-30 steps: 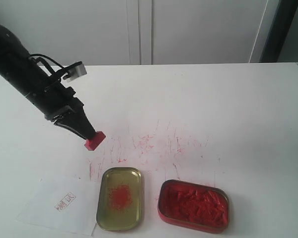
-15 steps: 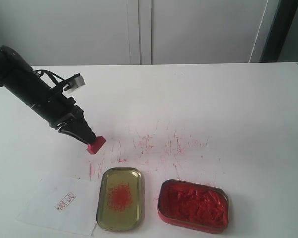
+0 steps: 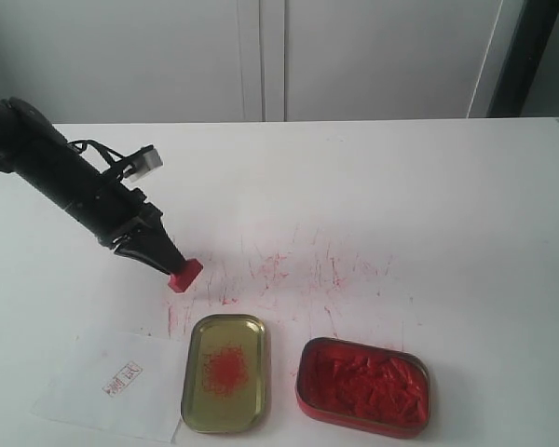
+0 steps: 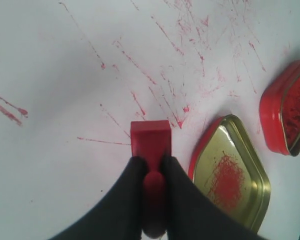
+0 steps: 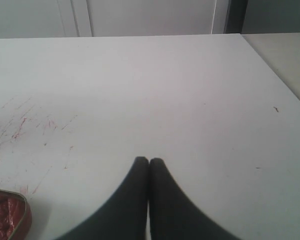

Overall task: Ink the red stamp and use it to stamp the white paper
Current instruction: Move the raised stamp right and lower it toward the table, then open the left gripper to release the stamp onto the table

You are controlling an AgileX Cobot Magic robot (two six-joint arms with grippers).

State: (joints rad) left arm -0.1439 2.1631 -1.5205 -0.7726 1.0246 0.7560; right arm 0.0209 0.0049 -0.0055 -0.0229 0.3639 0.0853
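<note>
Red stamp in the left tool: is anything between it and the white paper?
Nothing visible. The left tool holds the red stamp; only scratched table separates it from the white paper, which lies nearer the camera. The gold tray sits beside the paper's right edge, off that line.

Nothing can be read: the only lettering is a small red imprint (image 3: 123, 376) on the white paper (image 3: 84, 396), just left of the gold tray (image 3: 214, 405), too small to make out.

right gripper (image 5: 149, 162) closed; red tin (image 5: 7, 216) edge
</note>
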